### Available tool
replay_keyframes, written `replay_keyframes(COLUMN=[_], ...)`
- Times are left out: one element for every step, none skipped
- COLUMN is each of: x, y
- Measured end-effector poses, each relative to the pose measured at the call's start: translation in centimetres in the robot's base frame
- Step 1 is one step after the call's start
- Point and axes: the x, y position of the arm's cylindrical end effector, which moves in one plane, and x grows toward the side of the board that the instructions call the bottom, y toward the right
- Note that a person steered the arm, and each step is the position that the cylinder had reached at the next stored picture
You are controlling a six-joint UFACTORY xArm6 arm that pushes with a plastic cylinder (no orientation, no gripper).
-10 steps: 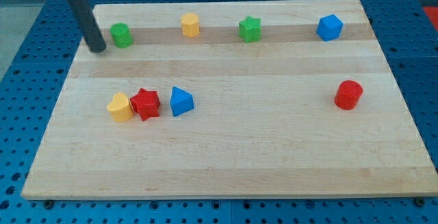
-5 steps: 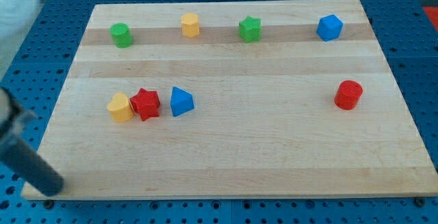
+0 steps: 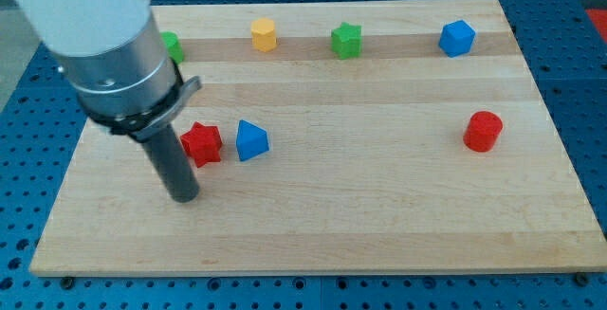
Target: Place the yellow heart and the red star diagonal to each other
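Note:
The red star [image 3: 202, 143] lies on the wooden board [image 3: 379, 206] at the view's left of middle. The yellow heart is hidden behind the arm, just to the star's left. My tip [image 3: 184, 194] rests on the board just below and slightly left of the red star, apart from it. The arm's white and grey body [image 3: 109, 35] covers the view's upper left. A blue triangular block [image 3: 251, 140] lies right of the red star, close to it.
Along the view's top stand a green block [image 3: 173, 45] partly hidden by the arm, a yellow hexagonal block [image 3: 264, 35], a green star [image 3: 347, 41] and a blue block [image 3: 456, 38]. A red cylinder [image 3: 483, 131] stands at the right.
My tip has swung from the view's upper left by the green block, past the lower-left corner, to just below the red star. The arm now hides the yellow heart. No block visibly moved.

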Motion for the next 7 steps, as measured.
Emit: replay_keyframes(x=[-3.0,-3.5,-4.5,-4.5,-4.9,-11.3,-11.4], y=[1.0,-1.2,-3.0,-3.6,-3.7,-4.6,-4.6])
